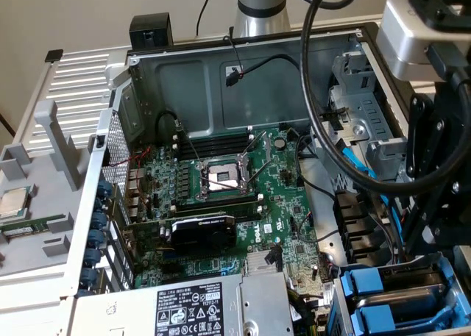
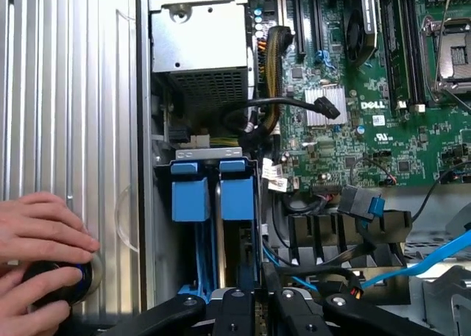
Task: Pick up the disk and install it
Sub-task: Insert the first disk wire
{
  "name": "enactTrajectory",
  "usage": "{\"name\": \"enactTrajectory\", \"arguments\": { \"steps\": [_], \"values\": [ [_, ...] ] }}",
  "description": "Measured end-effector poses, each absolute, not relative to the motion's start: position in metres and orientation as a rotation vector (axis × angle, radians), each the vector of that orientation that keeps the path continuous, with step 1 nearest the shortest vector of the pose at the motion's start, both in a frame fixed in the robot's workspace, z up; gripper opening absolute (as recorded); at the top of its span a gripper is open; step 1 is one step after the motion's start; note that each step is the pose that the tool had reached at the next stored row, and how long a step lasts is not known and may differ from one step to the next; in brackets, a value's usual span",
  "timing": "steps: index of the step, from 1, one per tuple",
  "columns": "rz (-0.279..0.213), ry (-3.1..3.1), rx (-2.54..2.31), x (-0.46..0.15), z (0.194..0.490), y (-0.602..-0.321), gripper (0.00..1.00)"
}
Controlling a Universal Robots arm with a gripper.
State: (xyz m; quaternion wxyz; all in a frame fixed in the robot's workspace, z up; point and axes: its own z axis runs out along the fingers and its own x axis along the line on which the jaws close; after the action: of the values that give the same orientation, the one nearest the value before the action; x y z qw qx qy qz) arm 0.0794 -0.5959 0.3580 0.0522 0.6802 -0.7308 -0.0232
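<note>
The disk [image 2: 237, 198] stands on edge in the drive bay, in the slot nearer the motherboard, its blue carrier front facing the power supply. It also appears in the exterior view as the disk [image 1: 366, 284]. A second blue-carrier drive [image 2: 189, 198] sits right beside it. My gripper [image 2: 259, 298] hangs over the rear end of the drives, roughly in line with the disk, fingers drawn close together. I cannot tell whether they pinch the carrier or only touch it. In the exterior view the gripper [image 1: 412, 251] is at the right, above the bay.
The open case holds the green motherboard [image 1: 221, 181], a power supply [image 2: 199, 49] and loose black and blue cables [image 2: 412, 266] next to the bay. A person's hand [image 2: 37, 240] rests on a black round knob on the ribbed side panel. A CPU chip [image 1: 15, 202] lies on the exterior view's left.
</note>
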Motion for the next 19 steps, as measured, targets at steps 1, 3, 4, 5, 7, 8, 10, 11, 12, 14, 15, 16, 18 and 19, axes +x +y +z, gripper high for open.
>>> {"name": "enactTrajectory", "arguments": {
  "steps": [1,3,4,5,7,8,10,11,12,14,15,16,18,19],
  "values": [
    [-0.071,-2.228,2.063,0.0795,0.3576,-0.5959,0.17],
    [-0.074,-2.234,2.054,0.0795,0.3569,-0.5958,0.17],
    [-0.075,-2.235,2.051,0.0795,0.3567,-0.5958,0.17],
    [-0.077,-2.236,2.049,0.0795,0.3565,-0.5959,0.17],
    [-0.079,-2.238,2.045,0.0795,0.3560,-0.5959,0.17],
    [-0.080,-2.238,2.045,0.0795,0.3558,-0.5964,0.17],
    [-0.080,-2.238,2.045,0.0795,0.3553,-0.5968,0.17],
    [-0.080,-2.238,2.045,0.0795,0.3549,-0.5971,0.17],
    [-0.080,-2.238,2.045,0.0795,0.3547,-0.5978,0.17],
    [-0.081,-2.238,2.046,0.0795,0.3544,-0.5996,0.17],
    [-0.082,-2.237,2.047,0.0795,0.3544,-0.6003,0.17],
    [-0.083,-2.236,2.050,0.0795,0.3544,-0.6009,0.17],
    [-0.086,-2.233,2.055,0.0795,0.3545,-0.6022,0.17],
    [-0.089,-2.232,2.059,0.0795,0.3544,-0.6029,0.17]
  ]
}}
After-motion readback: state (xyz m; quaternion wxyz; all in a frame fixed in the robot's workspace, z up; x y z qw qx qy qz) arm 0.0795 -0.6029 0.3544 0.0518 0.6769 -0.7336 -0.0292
